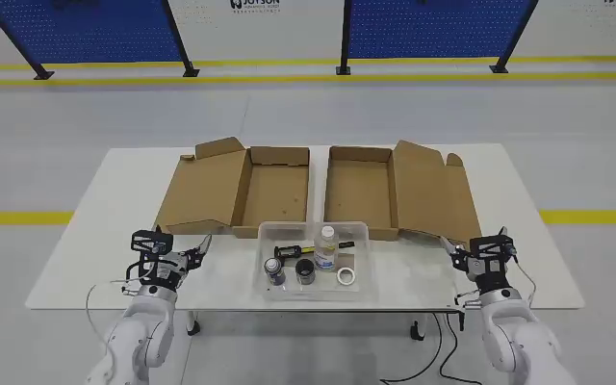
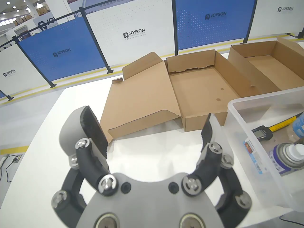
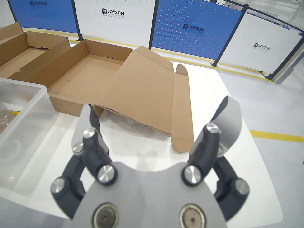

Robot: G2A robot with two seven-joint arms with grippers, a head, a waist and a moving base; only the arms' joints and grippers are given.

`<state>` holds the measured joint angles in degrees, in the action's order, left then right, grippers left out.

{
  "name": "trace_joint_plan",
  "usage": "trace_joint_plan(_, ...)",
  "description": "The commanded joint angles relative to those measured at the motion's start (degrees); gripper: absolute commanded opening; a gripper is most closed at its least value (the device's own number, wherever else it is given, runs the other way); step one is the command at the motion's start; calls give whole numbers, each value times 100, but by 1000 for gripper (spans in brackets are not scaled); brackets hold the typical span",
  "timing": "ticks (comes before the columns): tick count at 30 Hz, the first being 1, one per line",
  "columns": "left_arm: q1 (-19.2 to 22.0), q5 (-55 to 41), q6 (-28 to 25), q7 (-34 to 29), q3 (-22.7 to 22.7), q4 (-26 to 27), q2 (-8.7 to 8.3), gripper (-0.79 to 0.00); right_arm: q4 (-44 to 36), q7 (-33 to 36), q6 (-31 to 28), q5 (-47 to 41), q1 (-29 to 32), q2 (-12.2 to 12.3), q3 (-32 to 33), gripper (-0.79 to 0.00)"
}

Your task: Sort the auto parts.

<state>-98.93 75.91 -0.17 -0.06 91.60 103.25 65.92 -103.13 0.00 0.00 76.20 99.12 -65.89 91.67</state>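
The white table top (image 1: 96, 241) looks smooth with a soft sheen, while the left open brown cardboard box (image 2: 197, 91) and the right open brown cardboard box (image 3: 95, 77) are matt paperboard with raw cut edges. The rectangular clear plastic bin (image 2: 239, 129) has smooth, cloudy-translucent walls, and the round metal spray can (image 2: 282, 160) in it carries a glossy printed wrap and a white plastic nozzle. The left gripper (image 2: 148, 119) and right gripper (image 3: 155, 110) share a brushed satin metal body, matt black plastic links, bright polished screw heads and black ribbed pads (image 2: 93, 129) that look rubbery.
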Motion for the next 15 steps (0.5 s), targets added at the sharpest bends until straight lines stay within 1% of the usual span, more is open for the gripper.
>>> trace_joint_plan(1,120,-243,-125,-101,-44,34,13,0,0,0,0,0,0,0,0,0)
trace_joint_plan(8,816,-163,-622,-474,-480,232,36,0,0,0,0,0,0,0,0,0)
trace_joint_plan(13,1377,-464,-1300,-825,-1016,376,75,0,0,0,0,0,0,0,0,0)
trace_joint_plan(15,1524,-504,-1532,-939,-1209,381,86,0,0,0,0,0,0,0,0,0)
